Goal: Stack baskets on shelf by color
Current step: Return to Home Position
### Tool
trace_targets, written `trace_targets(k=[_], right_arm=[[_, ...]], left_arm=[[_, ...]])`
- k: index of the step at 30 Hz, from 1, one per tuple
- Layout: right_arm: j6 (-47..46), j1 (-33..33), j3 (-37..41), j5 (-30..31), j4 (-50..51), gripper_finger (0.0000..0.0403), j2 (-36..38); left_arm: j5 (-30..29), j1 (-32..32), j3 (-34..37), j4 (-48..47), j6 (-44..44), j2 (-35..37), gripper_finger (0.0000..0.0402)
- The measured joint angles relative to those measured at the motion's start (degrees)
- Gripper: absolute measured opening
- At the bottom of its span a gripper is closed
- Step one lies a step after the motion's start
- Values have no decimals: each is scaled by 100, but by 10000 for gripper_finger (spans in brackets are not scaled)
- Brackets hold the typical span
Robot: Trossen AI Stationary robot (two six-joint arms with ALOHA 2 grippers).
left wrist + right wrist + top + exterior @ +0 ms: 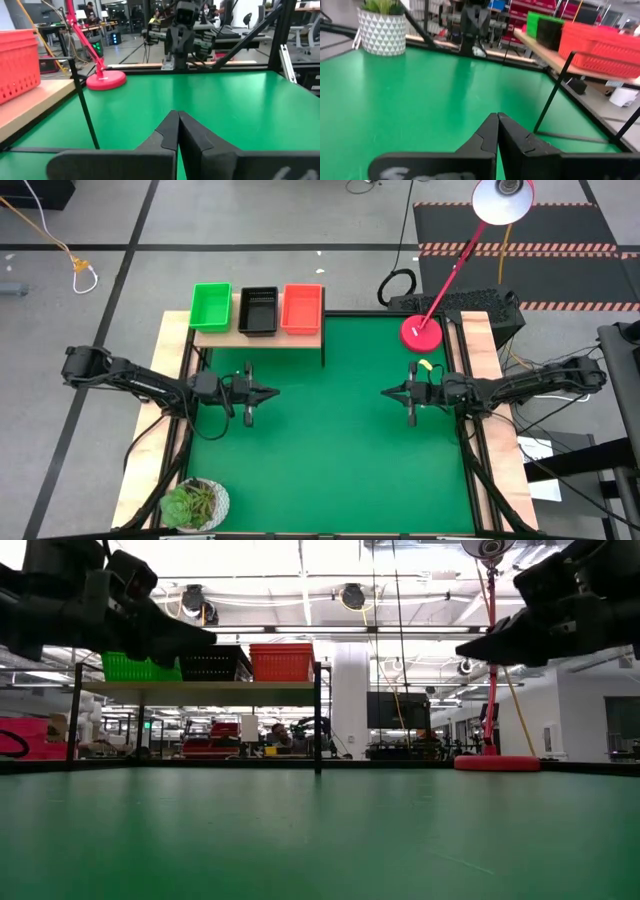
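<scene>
Jaws on both arms are pressed together and hold nothing. Left gripper point(268, 392) and right gripper point(388, 392) hang above the green mat point(330, 460), tips facing each other across its middle; this is judged a parked pose, with no sorting left. Baskets lie well apart from both, on the shelf point(262, 338) at the mat's far edge: green baskets point(210, 308) at its left end, black baskets point(258, 311) between, red-orange baskets point(302, 310) at its right end, one colour per pile.
</scene>
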State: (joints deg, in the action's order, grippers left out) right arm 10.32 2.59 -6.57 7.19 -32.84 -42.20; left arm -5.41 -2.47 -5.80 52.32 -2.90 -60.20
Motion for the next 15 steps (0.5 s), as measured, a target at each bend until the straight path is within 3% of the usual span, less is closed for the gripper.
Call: trace_targets(k=[15], right_arm=[[31,2,3,-1,1680,2,2019]], left_arm=[[-68,-23,248,194,13,247,8]])
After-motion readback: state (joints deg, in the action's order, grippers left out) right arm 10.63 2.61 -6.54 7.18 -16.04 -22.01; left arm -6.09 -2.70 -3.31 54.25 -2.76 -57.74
